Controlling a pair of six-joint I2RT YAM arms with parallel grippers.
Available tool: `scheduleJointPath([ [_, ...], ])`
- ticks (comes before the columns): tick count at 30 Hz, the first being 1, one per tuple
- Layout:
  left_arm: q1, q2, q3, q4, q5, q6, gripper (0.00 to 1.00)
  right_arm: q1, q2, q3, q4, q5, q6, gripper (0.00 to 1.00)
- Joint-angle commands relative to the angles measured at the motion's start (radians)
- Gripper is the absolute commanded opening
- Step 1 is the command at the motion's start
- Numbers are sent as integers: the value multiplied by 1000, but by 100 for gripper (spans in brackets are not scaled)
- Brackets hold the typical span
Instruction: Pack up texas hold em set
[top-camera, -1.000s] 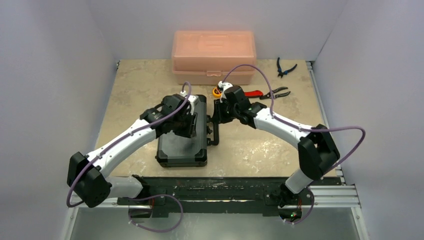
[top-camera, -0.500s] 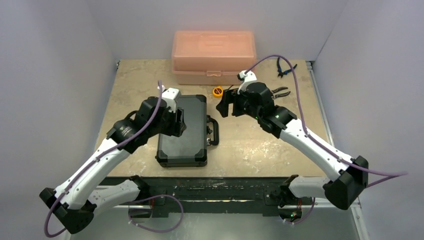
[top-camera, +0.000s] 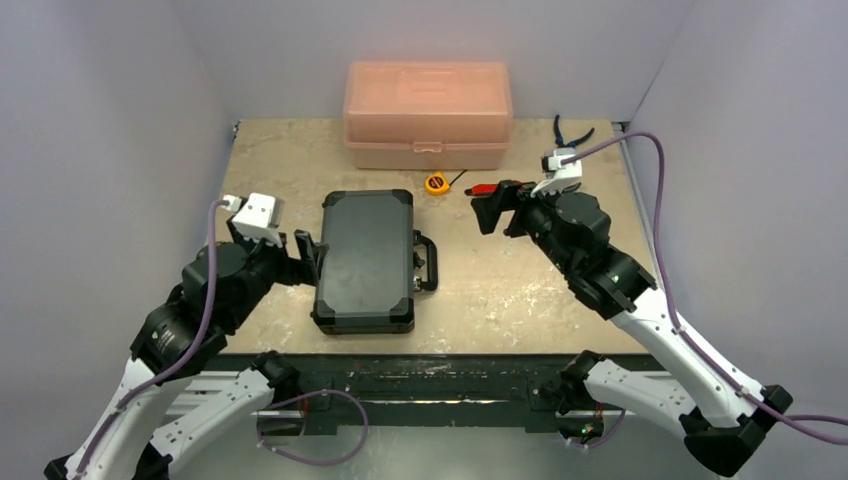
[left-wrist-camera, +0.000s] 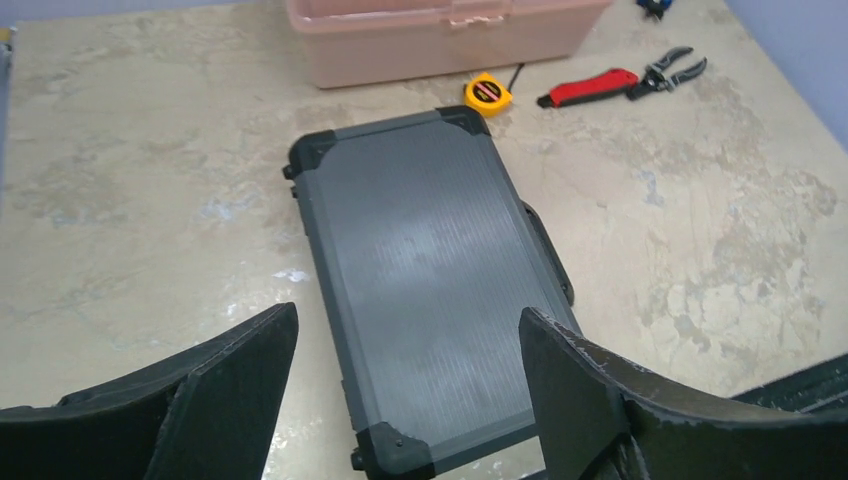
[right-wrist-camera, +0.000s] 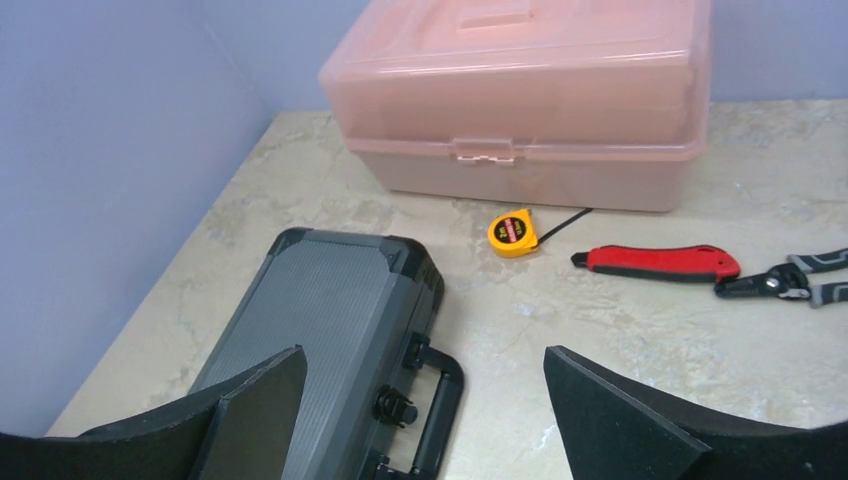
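The texas hold em set shows as a black hard briefcase (top-camera: 366, 262) lying flat mid-table with its lid shut and its handle (top-camera: 426, 262) on the right side. My left gripper (top-camera: 306, 252) hovers open just off the case's left edge, nothing between its fingers. In the left wrist view the briefcase (left-wrist-camera: 430, 270) lies below the left gripper (left-wrist-camera: 405, 390). My right gripper (top-camera: 497, 208) hangs open, raised to the right of the case. The right wrist view has the briefcase (right-wrist-camera: 310, 320) and its handle (right-wrist-camera: 443, 400) beneath the empty right gripper (right-wrist-camera: 425, 360).
A translucent pink box (top-camera: 428, 112) stands shut at the back. A yellow tape measure (top-camera: 435, 183) and a red utility knife (top-camera: 484, 188) lie in front of it. Grey-handled pliers (right-wrist-camera: 790, 282) lie by the knife, blue-handled pliers (top-camera: 571, 133) at the back right.
Both arms have drawn back from the briefcase, the left toward the left, the right up and to the right. Both grippers have opened. The case has not moved.
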Motion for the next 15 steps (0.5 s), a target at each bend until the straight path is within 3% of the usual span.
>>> scheduleJointPath([
  [1,-4,-69,-49,49,-139,34,84,2,-52,-27,44,93,-3,93],
  [6,-4,-150,-139,87,-262,57,88,3,-102,-54,66,136,37,96],
  [15,-4,-287,-282,160,-265,102,89,2,-193,-178,166,139,76,99],
])
